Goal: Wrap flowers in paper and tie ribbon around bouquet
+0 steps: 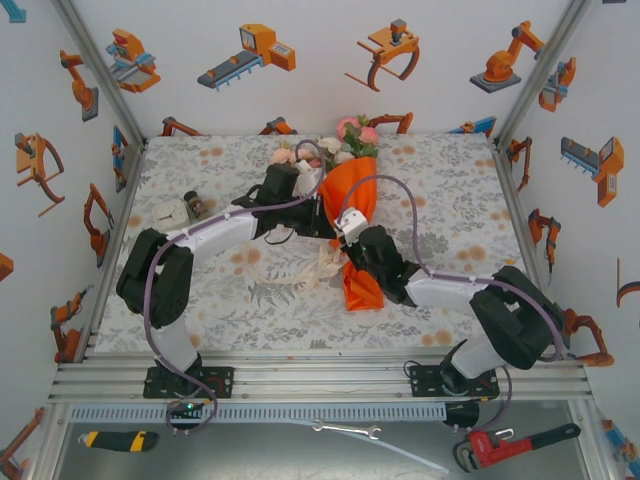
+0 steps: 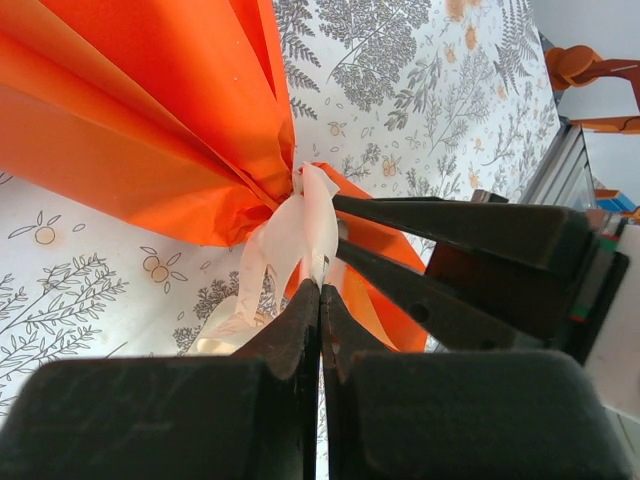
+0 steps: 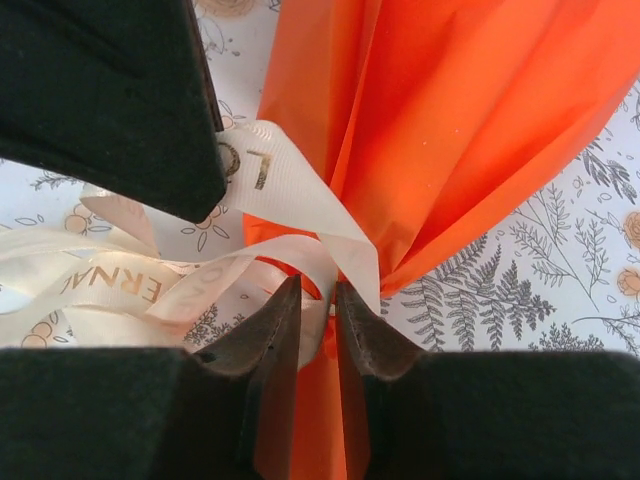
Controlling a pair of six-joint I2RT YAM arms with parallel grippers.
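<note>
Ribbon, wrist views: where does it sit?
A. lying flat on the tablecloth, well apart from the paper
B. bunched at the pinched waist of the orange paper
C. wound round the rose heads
B: in the left wrist view the ribbon gathers exactly where the paper narrows to its waist, and the right wrist view agrees.

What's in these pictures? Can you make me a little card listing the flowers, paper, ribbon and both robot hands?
flowers: pink and cream roses poking out of the cone's far end
paper: bright orange, wrapped round, gathered at a narrow waist
ribbon: cream, round the waist, loose loops lying beside it
left gripper: shut on the ribbon
right gripper: jaws slightly apart at the ribbon
tablecloth: grey leaf print
</note>
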